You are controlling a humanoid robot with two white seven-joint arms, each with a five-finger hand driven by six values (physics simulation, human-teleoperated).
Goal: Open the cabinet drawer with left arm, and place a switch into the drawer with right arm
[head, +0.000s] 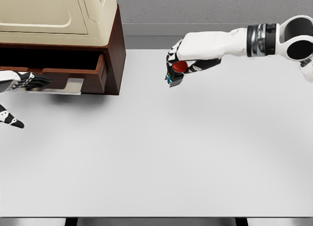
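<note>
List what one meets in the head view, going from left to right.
Left hand at the drawer handle → open drawer of the cabinet → right hand holding the switch above the table.

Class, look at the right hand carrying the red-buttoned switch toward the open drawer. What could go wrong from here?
1. The right hand pinches the small switch from above; it might slip out over the table.
2. The drawer opening under the cabinet top looks shallow; the switch may catch.
3. The left hand is at the handle, near the drop path.

Simulated test bench, flatly rendered plain white table point(195, 152), bare grey wall point(210, 6), a lone brown-and-cream cabinet point(113, 45), no household clutter
</note>
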